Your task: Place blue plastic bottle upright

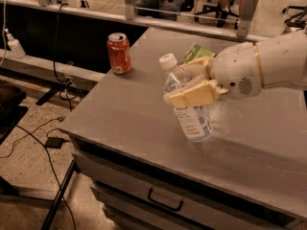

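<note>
- Camera view, nearest first: a drawer handle (pixel 165 201) sits under the grey table (pixel 120 114).
- At mid-table the gripper (pixel 184 83) is clamped around the upper body of the blue plastic bottle (pixel 194 121). The bottle leans slightly, cap up, with its base at or just above the tabletop (contact is unclear).
- The bottle looks light, thin-walled and slick. It would likely crumple under a hard squeeze, so the stiffer shoulder below the cap seems the safest hold.
- Farther back are an orange soda can (pixel 119 53), standing upright, and a green packet (pixel 197 51).
</note>
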Robot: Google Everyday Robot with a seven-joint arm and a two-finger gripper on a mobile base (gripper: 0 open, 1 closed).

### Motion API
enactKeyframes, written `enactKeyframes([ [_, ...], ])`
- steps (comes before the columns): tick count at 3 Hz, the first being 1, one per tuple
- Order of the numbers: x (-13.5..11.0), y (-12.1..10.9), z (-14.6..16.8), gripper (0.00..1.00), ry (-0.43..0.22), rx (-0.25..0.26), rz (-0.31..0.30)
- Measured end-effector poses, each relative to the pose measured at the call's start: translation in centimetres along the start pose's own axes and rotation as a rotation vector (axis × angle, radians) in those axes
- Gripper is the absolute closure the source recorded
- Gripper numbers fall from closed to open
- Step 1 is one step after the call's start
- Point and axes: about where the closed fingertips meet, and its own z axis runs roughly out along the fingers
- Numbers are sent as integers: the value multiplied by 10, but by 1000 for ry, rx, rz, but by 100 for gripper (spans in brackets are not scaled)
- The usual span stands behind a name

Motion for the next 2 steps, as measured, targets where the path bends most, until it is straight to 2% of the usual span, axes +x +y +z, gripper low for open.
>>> enactKeyframes([
  [2,-8,3,-1,100,-22,-5,-1],
])
